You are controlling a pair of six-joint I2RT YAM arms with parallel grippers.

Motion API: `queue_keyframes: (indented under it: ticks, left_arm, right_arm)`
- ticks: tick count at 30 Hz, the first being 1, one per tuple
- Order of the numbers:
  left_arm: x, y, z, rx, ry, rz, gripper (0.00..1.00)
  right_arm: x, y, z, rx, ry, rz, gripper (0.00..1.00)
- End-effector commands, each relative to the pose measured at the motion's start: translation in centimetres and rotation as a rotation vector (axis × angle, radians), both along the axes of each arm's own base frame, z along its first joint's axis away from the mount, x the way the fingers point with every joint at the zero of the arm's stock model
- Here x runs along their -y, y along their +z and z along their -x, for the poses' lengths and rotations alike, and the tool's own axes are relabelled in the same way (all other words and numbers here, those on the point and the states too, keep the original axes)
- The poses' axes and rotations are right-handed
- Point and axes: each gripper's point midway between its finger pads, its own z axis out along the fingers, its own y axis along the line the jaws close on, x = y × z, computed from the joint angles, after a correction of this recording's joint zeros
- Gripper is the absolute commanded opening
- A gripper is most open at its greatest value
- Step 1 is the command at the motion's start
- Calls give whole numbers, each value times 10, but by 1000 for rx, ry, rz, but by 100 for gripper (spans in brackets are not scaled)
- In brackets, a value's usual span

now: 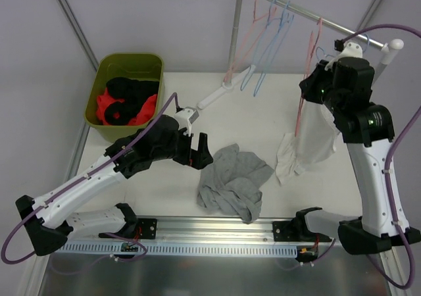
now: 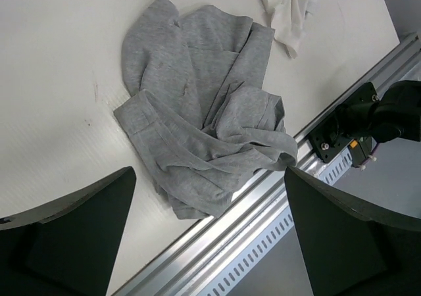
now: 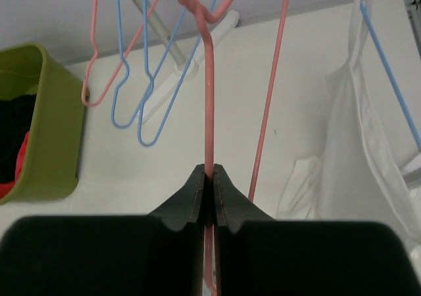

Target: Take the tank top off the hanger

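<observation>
A white tank top (image 1: 309, 141) hangs at the right end of the rack, its lower hem bunched on the table. It also shows in the right wrist view (image 3: 358, 158), with a strap running up beside a blue hanger wire (image 3: 388, 79). My right gripper (image 1: 308, 89) is shut on the wire of a pink hanger (image 3: 209, 112); in the wrist view the jaws (image 3: 209, 175) pinch that wire just left of the tank top. My left gripper (image 1: 202, 152) is open and empty, hovering over the table left of a grey garment (image 1: 233, 181). Its jaws (image 2: 210, 230) stand wide apart.
The crumpled grey garment (image 2: 204, 112) lies near the table's front rail (image 1: 217, 230). A green bin (image 1: 150, 62) with black and red clothes stands at the back left. Several empty pink and blue hangers (image 1: 266, 39) hang on the rack (image 1: 316, 16), whose post foot (image 1: 214, 98) rests mid-table.
</observation>
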Motion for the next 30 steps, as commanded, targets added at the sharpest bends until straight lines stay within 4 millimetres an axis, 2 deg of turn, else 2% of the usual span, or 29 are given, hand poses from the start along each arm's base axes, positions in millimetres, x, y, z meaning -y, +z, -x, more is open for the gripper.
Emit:
queue_keyframes:
  ticks: [1, 3, 6, 7, 9, 10, 11, 14, 16, 20, 23, 28, 30]
  left_arm:
    - [-12, 12, 4, 33, 1, -5, 99]
    - [-15, 15, 8, 35, -6, 3, 99]
    - [-15, 17, 14, 32, -36, 11, 99]
    - [-13, 20, 19, 29, -65, 22, 99]
    - [-11, 21, 24, 22, -96, 32, 99]
    - [-10, 23, 26, 20, -109, 38, 99]
    - [-9, 23, 28, 13, -122, 40, 99]
    - [-9, 25, 28, 17, -120, 45, 99]
    - [-7, 28, 28, 17, -125, 49, 99]
    - [-4, 30, 29, 12, -139, 52, 99]
    - [-4, 28, 27, 11, -136, 42, 99]
    - [5, 28, 22, -8, -140, 38, 99]
    - [11, 23, 19, -28, -145, 24, 99]
  right_arm:
    - [11, 52, -35, 180, -75, -5, 0]
    - [10, 49, -59, 187, -94, -1, 0]
    - [9, 49, -83, 212, -119, 2, 0]
    - [9, 40, -95, 195, -133, 7, 0]
    - [12, 36, -109, 195, -175, 2, 0]
    - [10, 32, -116, 186, -177, -4, 0]
    - [6, 20, -128, 157, -178, -5, 0]
    - [0, 8, -147, 140, -191, -32, 0]
    - [4, 10, -154, 160, -226, -41, 0]
    - [-2, 8, -167, 172, -223, -68, 0]
    - [-4, -2, -173, 150, -237, -87, 0]
    - [-21, -24, -181, 102, -202, -95, 0]
    - [-29, -24, -182, 101, -177, -103, 3]
